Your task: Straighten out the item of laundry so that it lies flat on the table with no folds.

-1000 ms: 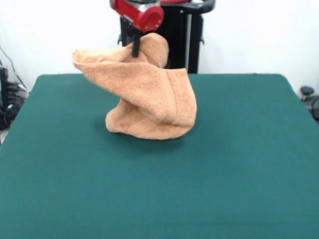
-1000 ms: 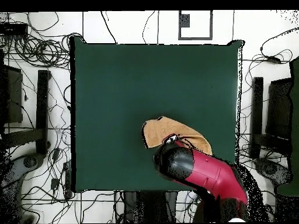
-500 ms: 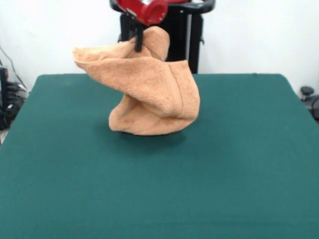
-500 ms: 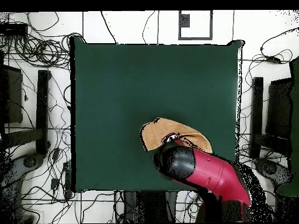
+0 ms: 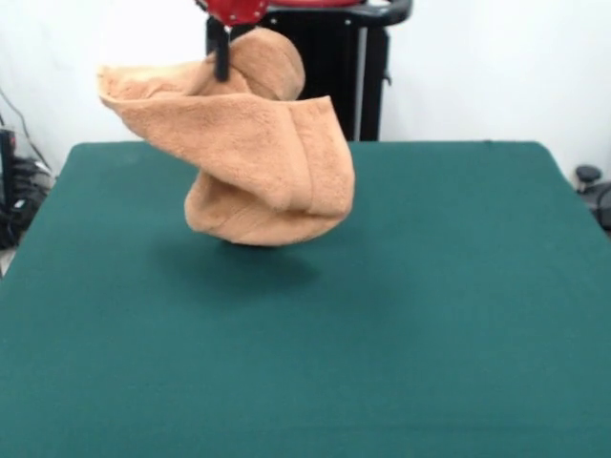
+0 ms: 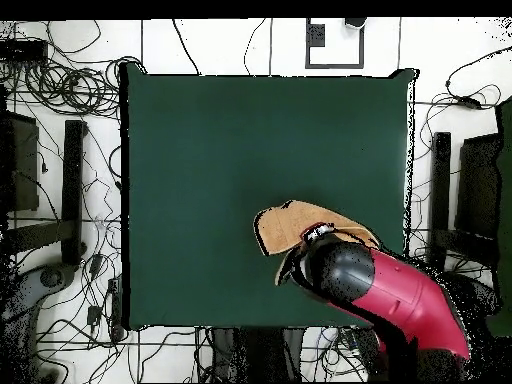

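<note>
Hanging bunched at upper left of the front view, the towel [image 5: 253, 157] is held clear of the table [image 5: 458, 315], pinched by the closed gripper [image 5: 222, 67].

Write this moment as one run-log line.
gripper: shut on towel | light orange-tan terry-cloth towel: bunched, hanging clear of table | dark green felt table: shadow under towel | step: not flat yet

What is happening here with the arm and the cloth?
The gripper pinches the orange towel near its top and holds it bunched and twisted in the air. Its lowest fold hangs just above the green table, with a shadow beneath it. The towel is not yet laid flat.
</note>
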Controlling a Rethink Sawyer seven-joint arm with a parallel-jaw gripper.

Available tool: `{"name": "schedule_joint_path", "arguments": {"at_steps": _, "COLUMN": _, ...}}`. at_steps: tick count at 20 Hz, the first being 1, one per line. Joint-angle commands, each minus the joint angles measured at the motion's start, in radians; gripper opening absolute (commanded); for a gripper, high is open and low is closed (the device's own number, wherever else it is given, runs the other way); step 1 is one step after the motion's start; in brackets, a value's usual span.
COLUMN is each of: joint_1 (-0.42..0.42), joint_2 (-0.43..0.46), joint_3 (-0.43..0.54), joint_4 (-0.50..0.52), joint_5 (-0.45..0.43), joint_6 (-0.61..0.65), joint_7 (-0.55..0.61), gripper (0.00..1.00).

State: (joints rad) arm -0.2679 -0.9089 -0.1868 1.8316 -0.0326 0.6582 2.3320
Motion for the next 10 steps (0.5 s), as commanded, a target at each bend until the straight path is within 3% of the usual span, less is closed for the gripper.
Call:
{"name": "schedule_joint_path", "arguments": {"at_steps": 1, "joint_1": 0.14, "joint_2": 0.009, "joint_3": 0.051, "joint_4": -0.035, "joint_5": -0.016, "joint_6": 0.126, "joint_7": 0.118, "gripper": 0.0}}
{"name": "schedule_joint_path", "arguments": {"at_steps": 6, "joint_1": 0.129, "joint_2": 0.006, "joint_3": 0.034, "joint_4": -0.032, "joint_5": -0.009, "joint_6": 0.127, "joint_7": 0.074, "gripper": 0.0}}
{"name": "schedule_joint_path", "arguments": {"at_steps": 10, "joint_1": 0.037, "joint_2": -0.013, "joint_3": 0.057, "joint_4": -0.002, "joint_5": -0.023, "joint_6": 0.101, "joint_7": -0.065, "gripper": 0.0}}
